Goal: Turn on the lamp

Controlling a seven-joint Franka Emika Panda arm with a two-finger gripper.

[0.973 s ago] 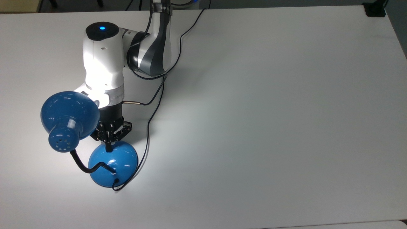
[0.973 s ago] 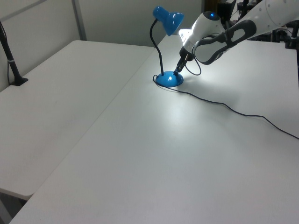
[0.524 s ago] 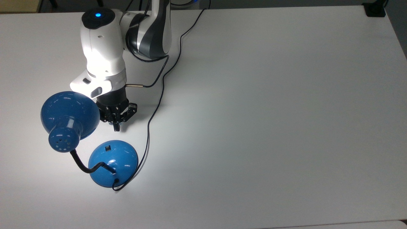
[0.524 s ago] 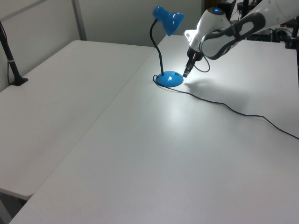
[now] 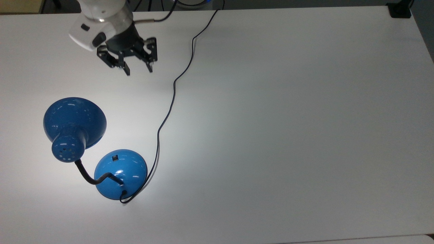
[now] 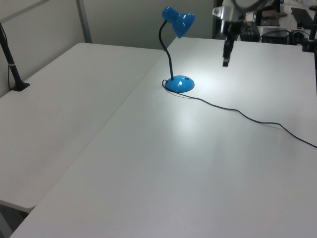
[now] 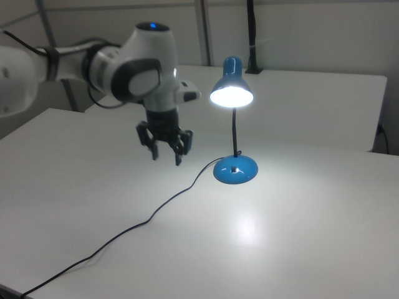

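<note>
In the top view, start at the left edge and you meet the lamp [image 5: 98, 149] first: its blue shade [image 5: 74, 123] sits toward the top view's left, the black gooseneck [image 5: 91, 176] curls down to the domed base [image 5: 121, 173], and a small black switch [image 5: 115, 157] shows on the dome's upper side. Above it, near the top view's upper left, your gripper [image 5: 138, 69] hangs over the white table [image 5: 288, 118], well apart from the lamp, its two fingers spread with nothing between them. The black cord [image 5: 169, 105] leaves the base and snakes up the table toward the far edge. That view shows only a bright pool on the table around the base; you cannot see into the shade there. The left view puts the lamp [image 6: 176, 49] upright near its middle, the gripper [image 6: 226, 62] to the left view's right of it and raised above the surface, seen edge-on so the finger gap does not read, and the cord [image 6: 247, 116] trailing off to the left view's right. Only the right view looks up under the shade [image 7: 231, 87], and there you see it glowing white: the lamp [image 7: 234, 124] is lit. In that view the gripper [image 7: 166, 152] sits to the right view's left of the base [image 7: 235, 169], fingers parted, holding nothing.
</note>
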